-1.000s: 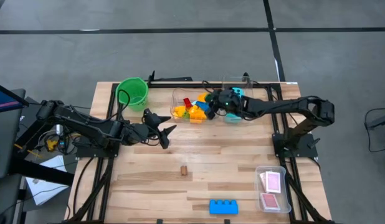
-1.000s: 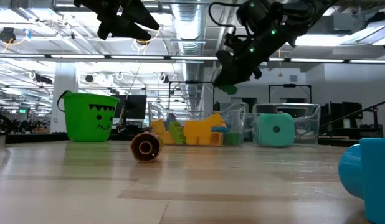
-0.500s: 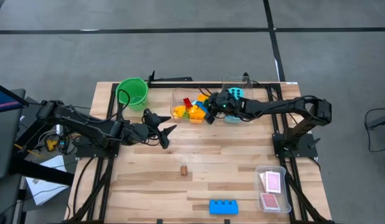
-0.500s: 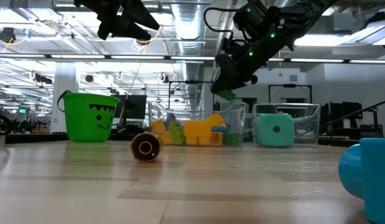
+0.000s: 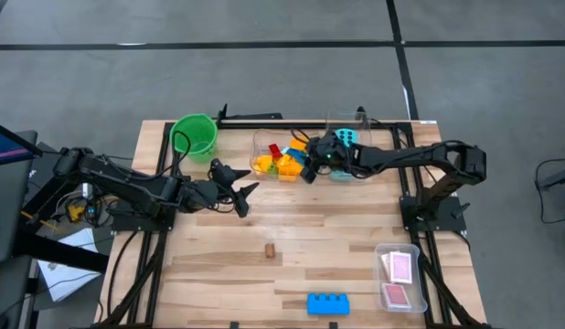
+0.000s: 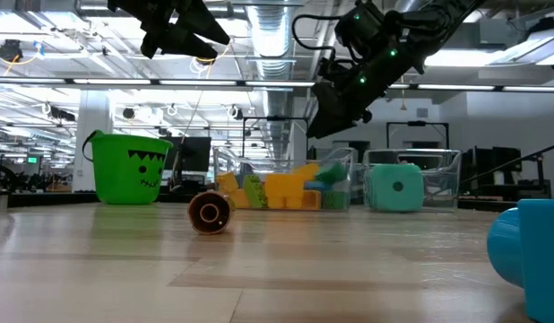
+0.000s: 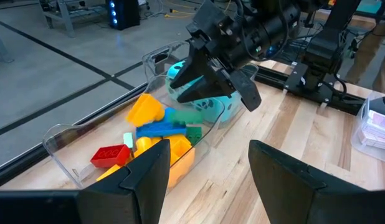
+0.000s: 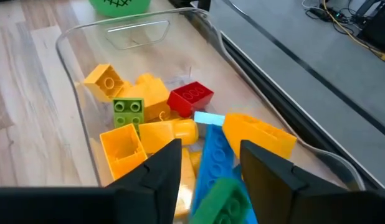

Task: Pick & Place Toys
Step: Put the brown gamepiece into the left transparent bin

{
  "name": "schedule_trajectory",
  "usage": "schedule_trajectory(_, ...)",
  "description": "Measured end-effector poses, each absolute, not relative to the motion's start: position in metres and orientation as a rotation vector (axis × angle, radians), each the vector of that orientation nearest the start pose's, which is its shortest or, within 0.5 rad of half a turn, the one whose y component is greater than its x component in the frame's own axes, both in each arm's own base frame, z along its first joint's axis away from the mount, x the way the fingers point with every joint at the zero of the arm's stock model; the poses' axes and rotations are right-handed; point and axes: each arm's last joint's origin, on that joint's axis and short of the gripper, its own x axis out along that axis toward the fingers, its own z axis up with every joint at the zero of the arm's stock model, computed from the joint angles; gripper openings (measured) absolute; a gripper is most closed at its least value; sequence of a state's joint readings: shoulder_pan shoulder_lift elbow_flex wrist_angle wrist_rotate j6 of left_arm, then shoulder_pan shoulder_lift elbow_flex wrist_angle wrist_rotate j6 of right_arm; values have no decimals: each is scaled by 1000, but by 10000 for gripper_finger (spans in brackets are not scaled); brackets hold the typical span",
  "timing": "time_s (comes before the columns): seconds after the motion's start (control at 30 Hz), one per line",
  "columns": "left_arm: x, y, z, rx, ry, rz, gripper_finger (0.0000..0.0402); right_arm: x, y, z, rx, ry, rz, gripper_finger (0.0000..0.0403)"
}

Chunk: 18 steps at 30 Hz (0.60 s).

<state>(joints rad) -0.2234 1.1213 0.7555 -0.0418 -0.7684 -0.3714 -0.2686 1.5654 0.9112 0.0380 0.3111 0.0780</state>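
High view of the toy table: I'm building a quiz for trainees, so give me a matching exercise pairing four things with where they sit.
Things:
1. green bucket
2. long blue block
3. pink cards
4. red block

Places:
A. near table edge, alone
B. far left corner area
C. clear tub holding mixed blocks
D. small tub near the right corner

Pairs: 1-B, 2-A, 3-D, 4-C

We see mixed building blocks [image 5: 281, 163] heaped at twelve o'clock, a cyan die [image 5: 347, 137] beside them, playing cards [image 5: 400, 267] at four, and a blue block [image 5: 327, 302] at six.
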Motion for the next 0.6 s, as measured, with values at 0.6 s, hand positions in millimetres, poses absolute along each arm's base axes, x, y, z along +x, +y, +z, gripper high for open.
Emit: schedule_trajectory(0.6,238,-47,262,-128,466,166,213,311,-24,247,56,483,-307,163)
